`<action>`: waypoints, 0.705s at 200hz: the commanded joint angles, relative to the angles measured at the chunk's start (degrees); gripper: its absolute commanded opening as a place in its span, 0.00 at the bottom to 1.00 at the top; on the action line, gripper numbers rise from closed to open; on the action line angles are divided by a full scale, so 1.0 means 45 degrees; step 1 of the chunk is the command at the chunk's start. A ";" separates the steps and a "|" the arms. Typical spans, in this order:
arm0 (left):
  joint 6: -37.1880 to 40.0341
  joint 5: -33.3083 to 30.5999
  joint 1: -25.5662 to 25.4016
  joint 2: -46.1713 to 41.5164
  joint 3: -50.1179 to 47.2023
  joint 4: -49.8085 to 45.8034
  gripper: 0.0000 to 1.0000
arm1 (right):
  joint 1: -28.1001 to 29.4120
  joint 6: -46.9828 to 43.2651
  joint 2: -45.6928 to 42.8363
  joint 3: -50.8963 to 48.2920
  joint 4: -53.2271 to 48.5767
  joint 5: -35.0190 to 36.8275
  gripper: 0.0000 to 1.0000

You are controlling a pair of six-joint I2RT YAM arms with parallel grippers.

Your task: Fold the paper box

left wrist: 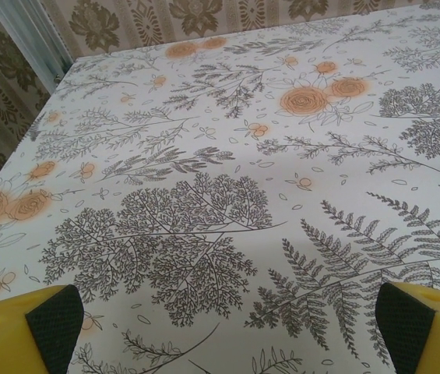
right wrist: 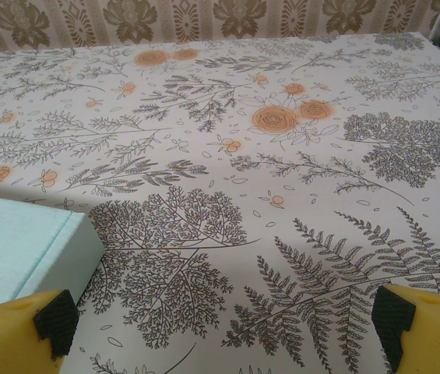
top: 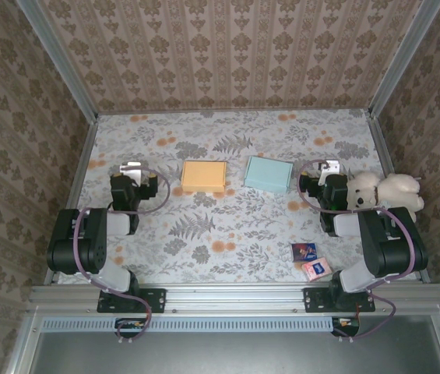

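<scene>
1. The counter (top: 235, 226) is covered with a pale cloth printed with grey ferns and orange flowers, and it is enclosed by a metal frame.
2. Walls (top: 235, 54) papered in a brown damask pattern stand on the far, left and right sides.
3. The left arm (top: 87, 241) and right arm (top: 383, 241), both black, rise from the near rail and are folded back over their own sides of the counter.
4. A cream plush toy (top: 383, 193) lies at the right edge, just beside the right arm's wrist.
5. The orange paper box (top: 204, 176) lies flat on the far half of the counter, left of centre, with nothing touching it.
6. The pale blue paper box (top: 268, 173) lies flat just right of the orange one, with a gap between them. In the right wrist view its corner (right wrist: 17, 249) sits near that pincer's left finger.
7. The left pincer (top: 132, 169) points toward the far wall, left of the orange box. Its yellow fingers (left wrist: 54, 323) stand wide apart over bare cloth and grip nothing.
8. The right pincer (top: 327, 167) sits right of the blue box, with its jaws likewise spread wide and empty (right wrist: 223, 323).
9. A dark packet (top: 304, 252) and a pink packet (top: 317, 269) lie close together near the right arm's base.
</scene>
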 commanded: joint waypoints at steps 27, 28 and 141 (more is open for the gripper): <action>-0.0075 -0.0185 -0.0059 -0.0181 -0.0146 0.0369 1.00 | 0.0014 -0.0139 0.0051 0.0283 0.0109 -0.0131 1.00; -0.0075 -0.0176 -0.0050 -0.0176 -0.0146 0.0373 1.00 | 0.0014 -0.0140 0.0052 0.0275 0.0109 -0.0131 1.00; -0.0251 0.0652 0.0312 -0.0190 0.0068 -0.0081 1.00 | 0.0013 -0.0138 0.0052 0.0269 0.0104 -0.0133 1.00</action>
